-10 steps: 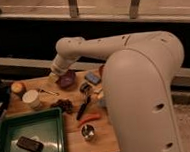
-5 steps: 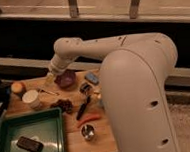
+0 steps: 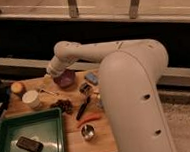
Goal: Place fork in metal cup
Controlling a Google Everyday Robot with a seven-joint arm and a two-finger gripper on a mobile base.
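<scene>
The fork is a thin silvery utensil lying on the wooden table between the white cup and the purple bowl. The metal cup stands upright near the table's front edge, right of the green tray. My gripper hangs from the white arm's wrist at the back left of the table, well above the fork's far end and left of the purple bowl. My arm's large white body hides the table's right part.
A green tray with a dark block sits front left. An orange carrot, a black-handled utensil, a dark cluster, a blue item and a yellow fruit lie around.
My wrist and gripper have moved a little left and down toward the fork. The objects on the table have not moved.
</scene>
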